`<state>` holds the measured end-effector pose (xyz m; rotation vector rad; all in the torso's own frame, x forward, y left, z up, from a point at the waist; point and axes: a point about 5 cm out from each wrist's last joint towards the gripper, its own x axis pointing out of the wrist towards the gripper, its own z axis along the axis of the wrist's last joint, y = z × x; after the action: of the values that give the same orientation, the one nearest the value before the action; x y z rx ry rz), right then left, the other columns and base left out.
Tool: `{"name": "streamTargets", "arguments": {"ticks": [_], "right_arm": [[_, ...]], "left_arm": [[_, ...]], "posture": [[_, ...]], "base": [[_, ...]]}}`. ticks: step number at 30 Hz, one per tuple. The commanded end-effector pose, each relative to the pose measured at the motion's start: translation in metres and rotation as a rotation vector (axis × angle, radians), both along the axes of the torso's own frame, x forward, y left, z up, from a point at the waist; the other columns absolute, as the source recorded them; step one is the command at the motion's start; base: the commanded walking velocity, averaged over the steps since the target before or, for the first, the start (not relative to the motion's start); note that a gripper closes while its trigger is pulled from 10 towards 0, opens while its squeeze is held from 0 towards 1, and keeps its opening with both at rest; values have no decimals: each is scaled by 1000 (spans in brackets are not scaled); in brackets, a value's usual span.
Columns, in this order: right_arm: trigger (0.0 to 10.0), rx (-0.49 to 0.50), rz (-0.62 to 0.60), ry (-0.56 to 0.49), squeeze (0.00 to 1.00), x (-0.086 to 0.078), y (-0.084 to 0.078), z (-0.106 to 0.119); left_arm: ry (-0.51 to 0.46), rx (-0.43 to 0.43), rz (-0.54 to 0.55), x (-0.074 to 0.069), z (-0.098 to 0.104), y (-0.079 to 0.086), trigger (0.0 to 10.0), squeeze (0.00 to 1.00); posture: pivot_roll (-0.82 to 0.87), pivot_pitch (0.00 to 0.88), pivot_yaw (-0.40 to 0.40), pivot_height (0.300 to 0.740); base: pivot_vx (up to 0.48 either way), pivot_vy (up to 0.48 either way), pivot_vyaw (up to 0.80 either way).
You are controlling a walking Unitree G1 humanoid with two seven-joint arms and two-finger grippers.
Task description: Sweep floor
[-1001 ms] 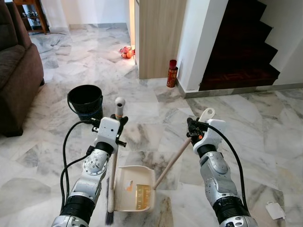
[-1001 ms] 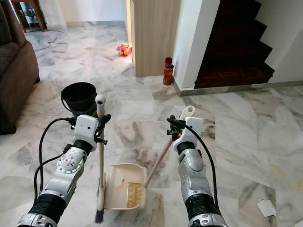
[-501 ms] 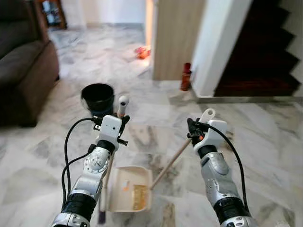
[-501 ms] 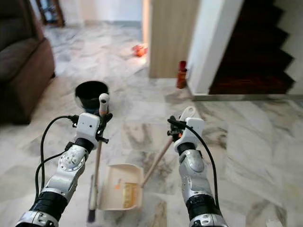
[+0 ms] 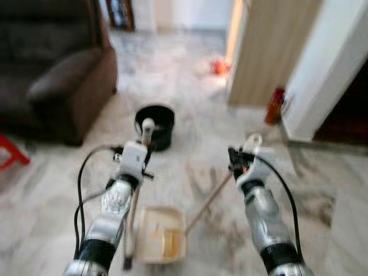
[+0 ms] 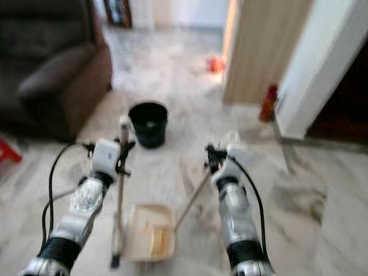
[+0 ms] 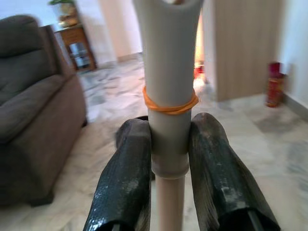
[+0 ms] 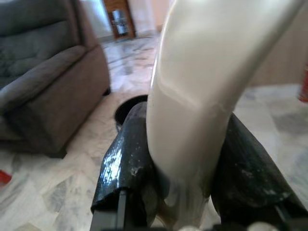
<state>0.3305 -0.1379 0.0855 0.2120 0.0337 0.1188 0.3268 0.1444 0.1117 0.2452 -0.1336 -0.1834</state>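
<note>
My left gripper [image 5: 142, 157] is shut on the pale broom handle [image 7: 169, 72], just below an orange rubber band. The broom stands nearly upright, its dark bristles [image 5: 127, 264] low on the marble floor beside the cream dustpan [image 5: 163, 233]. The right gripper [image 5: 237, 165] is shut on the top of the dustpan's long slanted handle [image 5: 209, 199]. Some yellowish debris [image 5: 169, 242] lies inside the pan. A black bucket [image 5: 155, 125] stands on the floor just beyond the broom's tip. The head views are blurred.
A brown sofa [image 5: 57, 75] fills the far left, with a red object [image 5: 11, 155] on the floor in front of it. A wooden panel [image 5: 270, 52], a white wall corner and a red bottle [image 5: 275, 106] stand at the right. Orange items [image 5: 218, 67] lie far back.
The whole picture has slid to the right and blurred, so the camera has turned left; more sofa shows now. Both grippers keep their holds on broom and dustpan handle.
</note>
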Motion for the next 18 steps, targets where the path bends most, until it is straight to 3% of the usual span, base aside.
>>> {"name": "streamTargets", "arguments": {"ticks": [1,18], "right_arm": [[10000,40,12,-42,0,3,6,10],[10000,44,17,-45,0,3,8,10]], "left_arm": [[-44,13,0,3,10,1,10000,0],[-44,13,0,3,11,1,10000,0]], "posture": [[37,0,-18,740],[40,0,-15,740]], "base": [[435,0,0],[434,0,57]]}}
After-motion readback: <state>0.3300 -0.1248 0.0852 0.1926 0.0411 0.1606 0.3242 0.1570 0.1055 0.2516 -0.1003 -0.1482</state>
